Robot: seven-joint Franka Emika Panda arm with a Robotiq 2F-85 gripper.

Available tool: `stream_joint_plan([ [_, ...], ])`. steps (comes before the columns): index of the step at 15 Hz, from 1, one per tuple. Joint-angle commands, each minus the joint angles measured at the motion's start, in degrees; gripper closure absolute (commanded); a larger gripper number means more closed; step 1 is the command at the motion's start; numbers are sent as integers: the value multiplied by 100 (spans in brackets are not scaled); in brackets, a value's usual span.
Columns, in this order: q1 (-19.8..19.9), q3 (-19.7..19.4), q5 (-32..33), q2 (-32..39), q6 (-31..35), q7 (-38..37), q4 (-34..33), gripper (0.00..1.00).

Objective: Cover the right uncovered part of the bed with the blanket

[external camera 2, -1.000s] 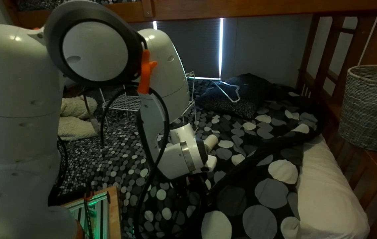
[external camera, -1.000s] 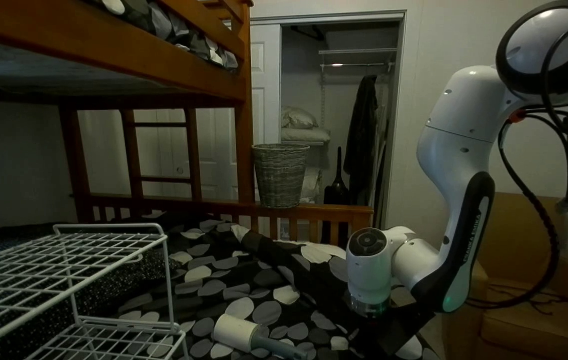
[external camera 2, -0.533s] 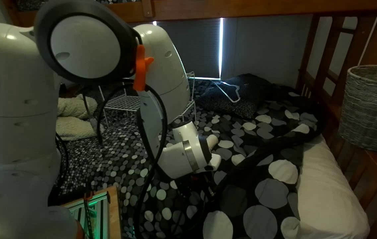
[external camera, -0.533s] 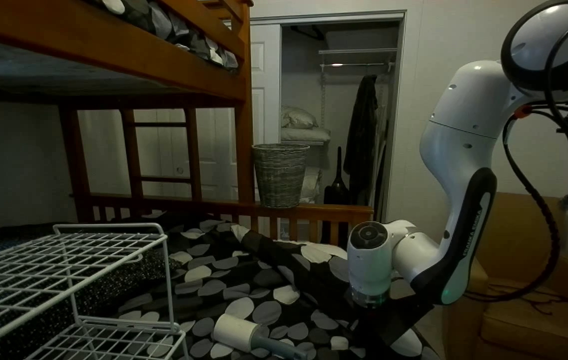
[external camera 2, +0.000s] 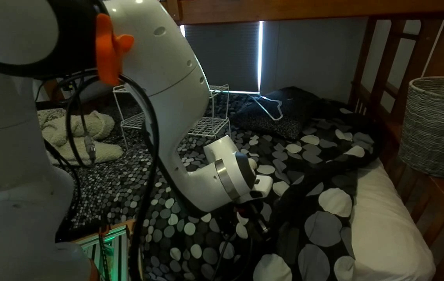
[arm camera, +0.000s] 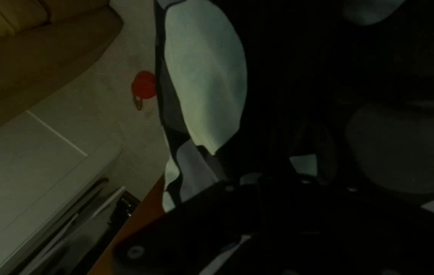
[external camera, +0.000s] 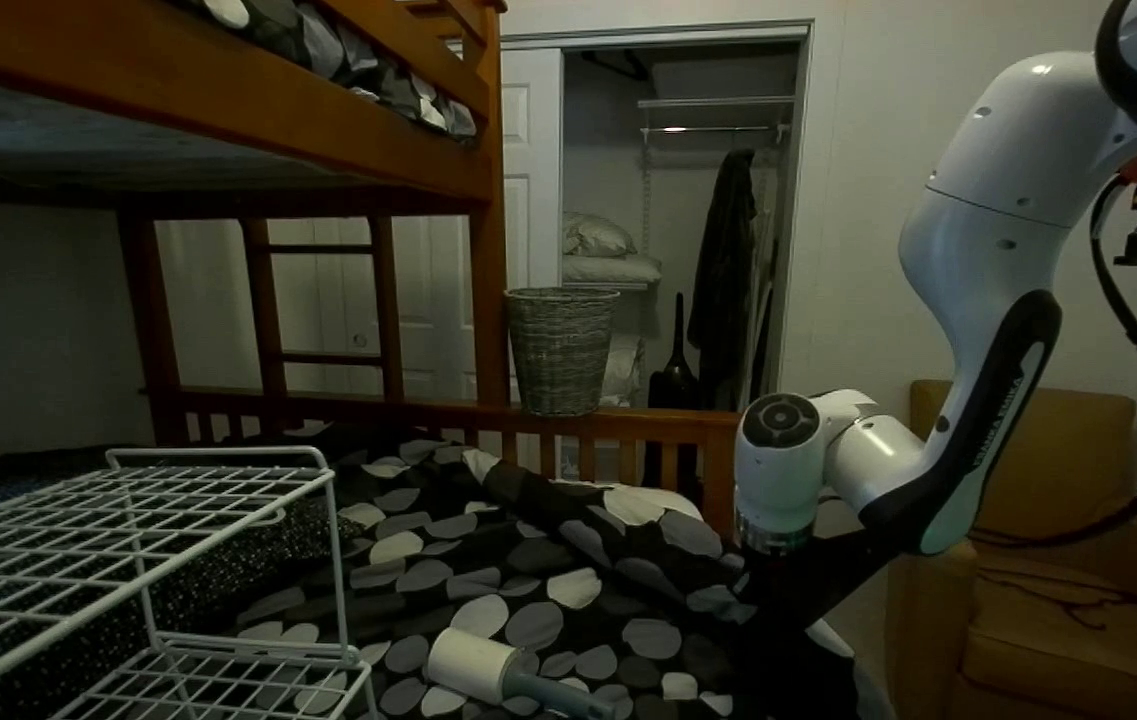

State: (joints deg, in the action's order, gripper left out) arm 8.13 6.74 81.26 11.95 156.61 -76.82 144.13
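The bed shows in both exterior views, with a strip of bare white mattress (external camera 2: 387, 226) beside the slatted end rail (external camera: 678, 435). The blanket (external camera: 528, 620), black with white and grey ovals, covers most of the bed; a raised fold runs from the rail side to my gripper. The blanket (external camera 2: 325, 228) stops short of the rail. My gripper (external camera 2: 261, 228) is low over the blanket, dark and partly hidden by the arm. In the wrist view the fingers (arm camera: 261, 181) are together on the blanket (arm camera: 209, 76), whose edge hangs over the floor side.
A white wire rack (external camera: 228, 510) stands on the bed. A white-and-grey roller (external camera: 473, 668) lies on the blanket. A wicker basket (external camera: 563, 350) stands on the end rail. The upper bunk (external camera: 258, 130) overhangs. A tan armchair (external camera: 1038, 600) stands beside the bed.
The arm has risen and shifted, with the gripper moving toward the mattress and rail side. The blanket near the gripper is pulled along and lifted, and its fold has changed shape.
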Motion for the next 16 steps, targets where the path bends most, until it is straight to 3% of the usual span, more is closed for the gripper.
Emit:
stream_joint_plan([
  [1, 226, -245, 332, -760, 42, 90, 372, 99],
  [4, 471, -462, -3, -928, 331, 540, 453, 99],
  [5, 313, -348, 133, -652, 127, 276, 204, 96],
  [14, 432, -430, 119, -772, 226, 402, 292, 99],
  [16, 490, -505, 241, -591, 113, 225, 17, 99],
])
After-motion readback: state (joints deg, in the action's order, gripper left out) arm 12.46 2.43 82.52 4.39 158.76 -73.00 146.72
